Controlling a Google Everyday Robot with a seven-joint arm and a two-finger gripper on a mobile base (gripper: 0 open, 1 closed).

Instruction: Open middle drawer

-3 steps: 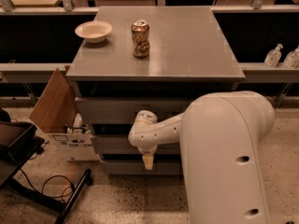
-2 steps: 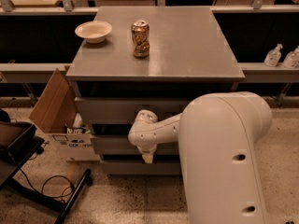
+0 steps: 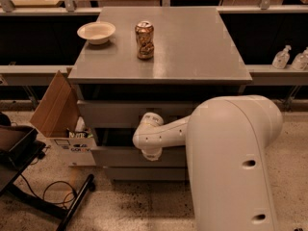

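Desk (image 3: 192, 42): grey cabinet with a flat top, centre of the frame, three drawers stacked under it.
Middle drawer (image 3: 115, 156): second front down, lower centre, with a dark gap above its panel.
End effector (image 3: 151, 154): at the tip of the white arm, against the middle drawer's front; how far open it is, I cannot tell.
Arm (image 3: 231, 162): large white body at lower right, hiding the right part of the drawer fronts.
Bowl (image 3: 96, 32): cream, upper left of the desk top.
Can (image 3: 144, 40): upright, just right of the bowl.
Cardboard box (image 3: 57, 109): flap open, left of the drawers, on the floor.
Bottles (image 3: 281, 57): on a ledge at the right edge.
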